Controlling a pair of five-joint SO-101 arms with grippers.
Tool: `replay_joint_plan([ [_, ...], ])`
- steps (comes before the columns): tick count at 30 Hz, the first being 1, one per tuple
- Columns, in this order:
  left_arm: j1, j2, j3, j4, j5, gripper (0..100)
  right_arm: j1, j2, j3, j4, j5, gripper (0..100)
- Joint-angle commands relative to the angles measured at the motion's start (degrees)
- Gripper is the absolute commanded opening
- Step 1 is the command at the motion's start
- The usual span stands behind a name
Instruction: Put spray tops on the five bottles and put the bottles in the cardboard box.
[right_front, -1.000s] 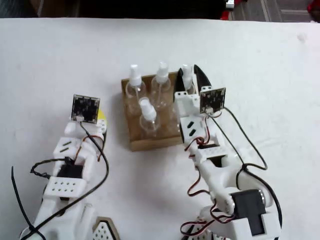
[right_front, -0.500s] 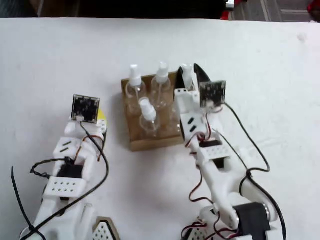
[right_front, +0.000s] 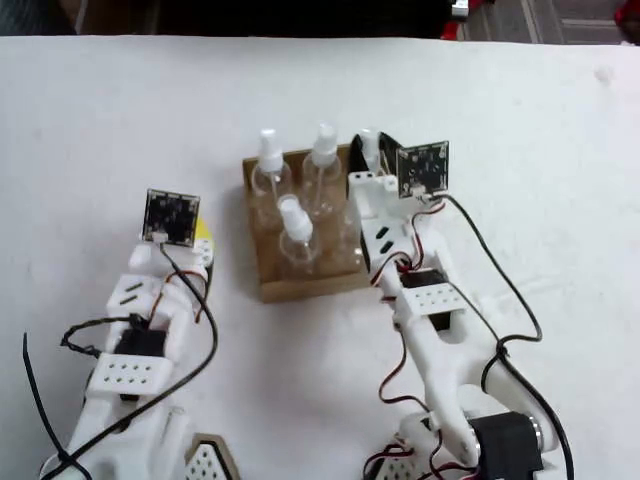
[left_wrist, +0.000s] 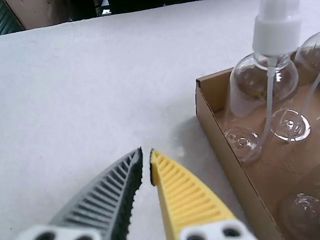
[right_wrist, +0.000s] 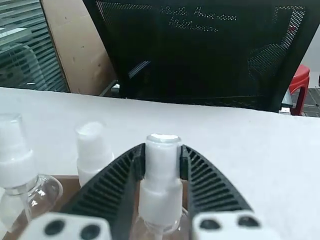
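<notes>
Grasping claw: right claw (right_wrist: 162, 150) is clenched on the white spray top (right_wrist: 161, 170) of a bottle (right_front: 369, 148), with one black finger on each side.
Held bottle: it is upright at the far right corner of the cardboard box (right_front: 300, 288). I cannot tell whether it rests on the box floor.
Resting claw: left claw (left_wrist: 146, 156) has its grey and yellow fingers (left_wrist: 185, 200) almost together with nothing between them. It is low over the worktop (right_front: 120, 120), near the box's left wall.
Other bottles: three clear bottles (right_front: 270, 170) with spray tops stand upright inside the box.
</notes>
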Motion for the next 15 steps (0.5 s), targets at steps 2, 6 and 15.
replay_joint_plan([
  [2, 0.7, 0.0, -0.5, -1.8, -0.6, 3, 0.6, -1.7, -3.7, 0.2, 0.6, 6.9],
  [6, 0.7, 0.0, -0.5, -1.8, -0.6, 3, 0.6, -1.7, -4.5, 0.2, 0.7, 2.2],
  [15, 0.7, 0.0, -0.5, -1.8, -0.6, 3, 0.7, -2.5, -1.8, -0.1, 0.7, 1.6],
])
